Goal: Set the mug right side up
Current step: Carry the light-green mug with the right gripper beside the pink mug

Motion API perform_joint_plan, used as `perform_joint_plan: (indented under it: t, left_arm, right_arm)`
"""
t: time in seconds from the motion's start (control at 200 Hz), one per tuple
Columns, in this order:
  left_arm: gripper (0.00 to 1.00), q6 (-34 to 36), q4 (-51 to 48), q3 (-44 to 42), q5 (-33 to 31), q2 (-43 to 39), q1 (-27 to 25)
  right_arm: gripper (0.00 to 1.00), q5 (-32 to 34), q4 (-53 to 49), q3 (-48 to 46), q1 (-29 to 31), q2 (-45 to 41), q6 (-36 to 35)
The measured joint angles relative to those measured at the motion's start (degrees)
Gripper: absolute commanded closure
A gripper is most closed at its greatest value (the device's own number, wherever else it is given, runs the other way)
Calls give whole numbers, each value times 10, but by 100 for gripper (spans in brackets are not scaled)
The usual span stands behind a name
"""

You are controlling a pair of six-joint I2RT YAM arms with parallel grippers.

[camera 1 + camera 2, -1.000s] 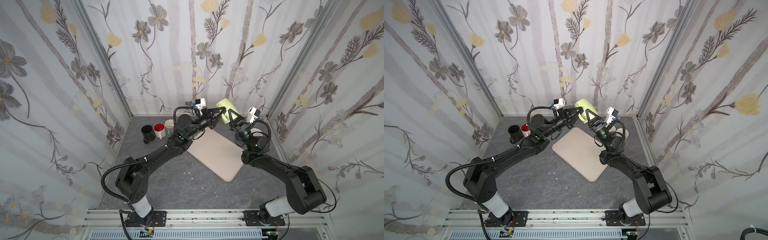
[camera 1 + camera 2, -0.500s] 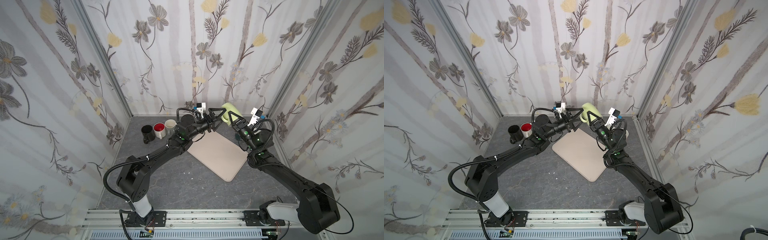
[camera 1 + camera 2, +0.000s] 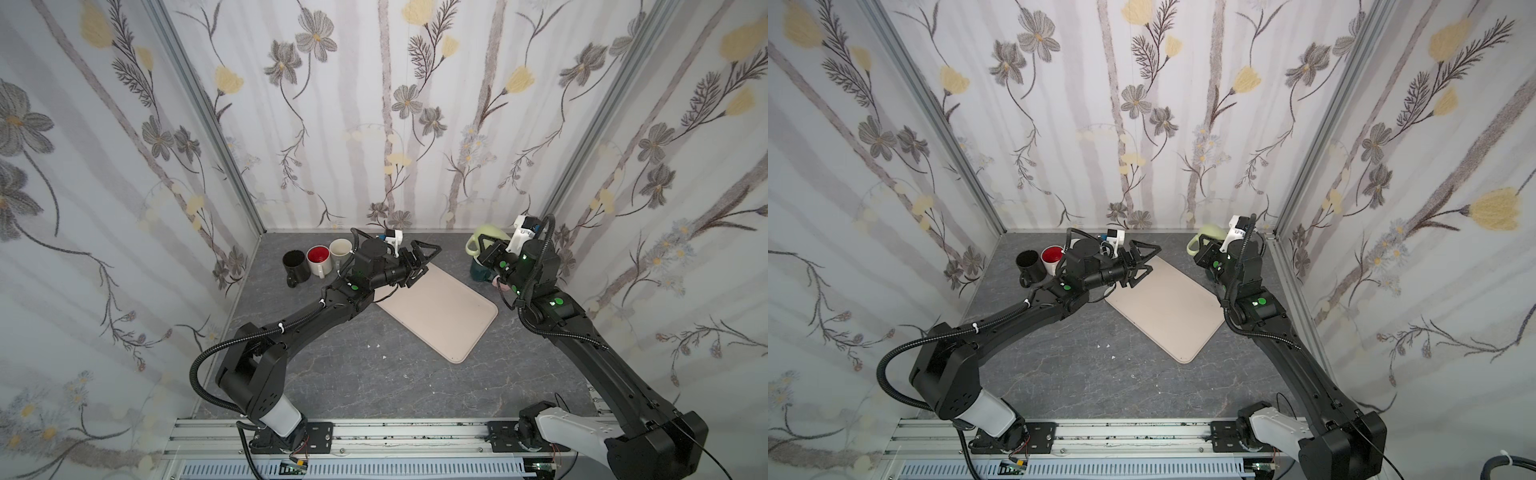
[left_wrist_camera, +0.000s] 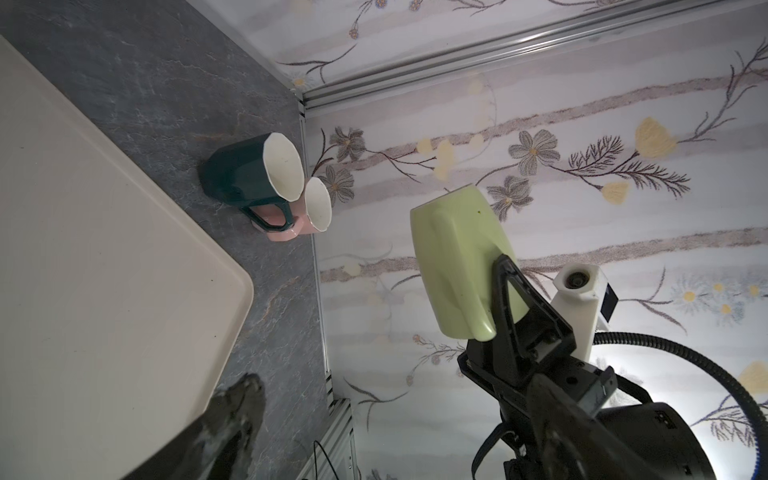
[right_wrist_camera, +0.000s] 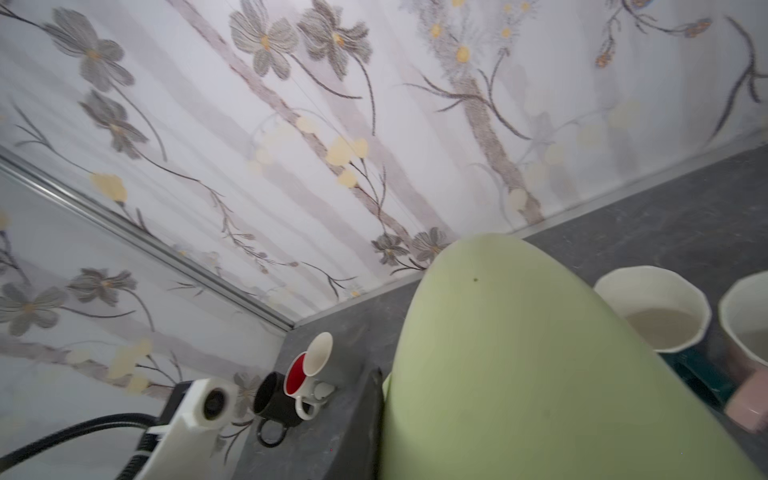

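Since a second ago the arms have parted. The left end effector [image 3: 433, 260] has let go of the green mug [image 3: 490, 230] and drawn back, while the right end effector [image 3: 484, 244] has carried it toward the back right corner.

In both top views the left one hangs released, jaws spread, over the far corner of the beige tray [image 3: 440, 320]. The right one, clenched on the green mug, holds it in the air above a dark green mug [image 3: 478, 272] standing on the tabletop [image 3: 374, 374].

The left wrist view shows the green mug [image 4: 457, 257] tilted and clear of the tabletop. Its closed base points away from the black finger [image 4: 503, 266] clamped at its other end. The dark green mug [image 4: 237, 174] and a pink mug [image 4: 291, 230] stand just beside each other, mouths open.

In the right wrist view the pale wall of the green mug [image 5: 519, 353] fills the lower middle of the frame, and its mouth is hidden.

The step in hand looks like the re-orienting after a handover. The next move likely calls for a wrist roll until the mouth faces up. After that the mug would be lowered onto bare tabletop or tray, clear of the two neighbours, before the jaws open.
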Motion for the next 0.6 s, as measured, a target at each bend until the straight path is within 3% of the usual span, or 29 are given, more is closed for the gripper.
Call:
perform_joint_plan:
  t: [0.305,0.6]
  left_arm:
    - [0,76,-51,-30,-13,-38,7]
    - [0,120,-71,-66,-12,-63,35]
  right_arm:
    - [100,35,-156,-57,-67,-14,-37]
    - [100,32,-203,-78,-142,34,-48]
